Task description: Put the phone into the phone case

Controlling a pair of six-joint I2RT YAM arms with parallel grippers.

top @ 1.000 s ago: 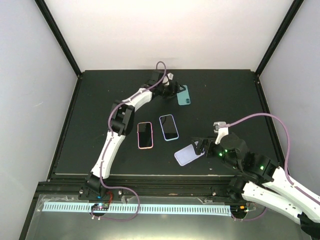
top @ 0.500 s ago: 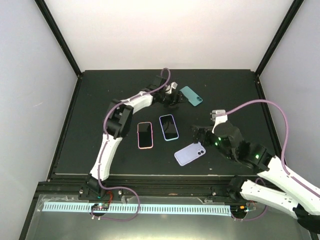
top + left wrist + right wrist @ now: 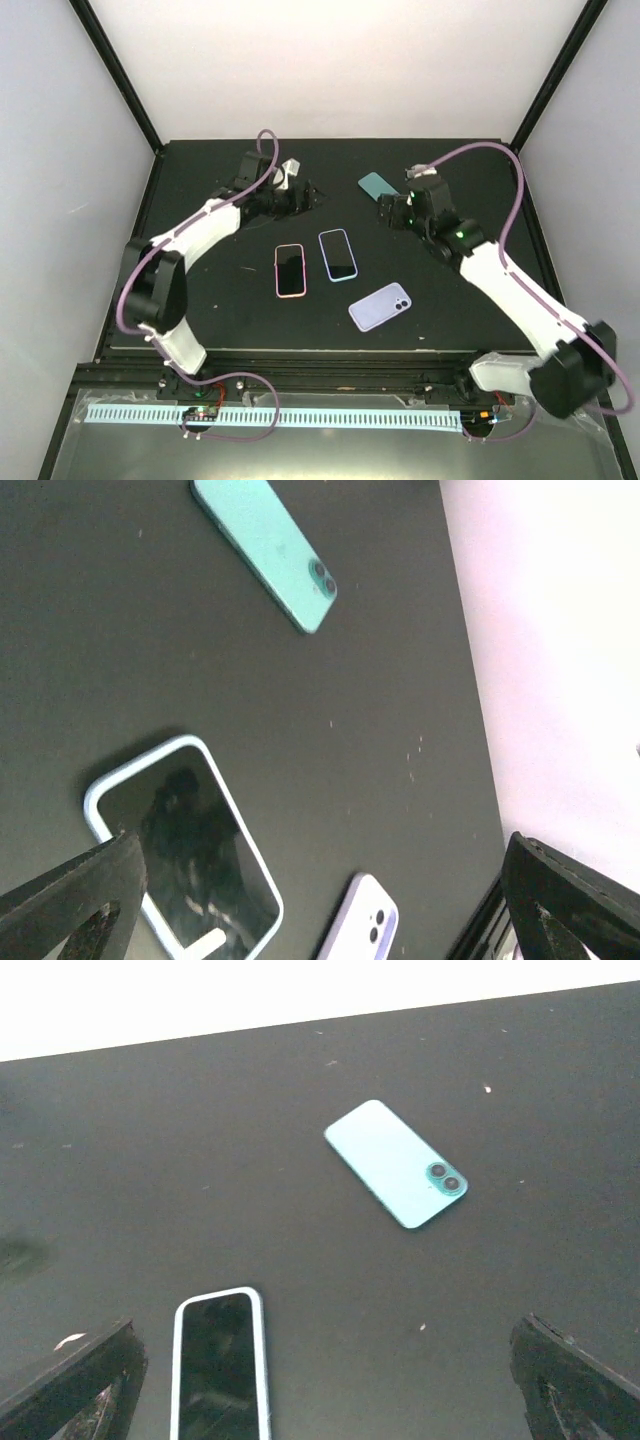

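Phone (image 3: 374, 184) lies back-up (lenses showing) on the desk (image 3: 240, 320), well apart from the lavender phone case (image 3: 380, 306); left hand (image 3: 305, 195) and right hand (image 3: 390, 210) both spread wide, holding nothing.

**Clearance around the phone and phone case**

The phone (image 3: 397, 1163) lies flat with bare mat (image 3: 240, 310) on every side. It is open from above and along both long edges. The right gripper (image 3: 388, 212) hangs near it on the near-right, fingers spread wide. The left gripper (image 3: 308, 196) sits off to its left, also spread, with a bare strip of mat between the two.

Mid-mat, the pink-rimmed phone (image 3: 290, 270) and blue-rimmed phone (image 3: 338, 255) lie side by side with only a narrow gap — they sit between the left gripper and the phone case (image 3: 380, 306). The case lies apart from both, with bare mat on its near and right sides. The right forearm (image 3: 510, 290) crosses above the mat further right. Walls (image 3: 60, 200) close off the left, right and far sides.
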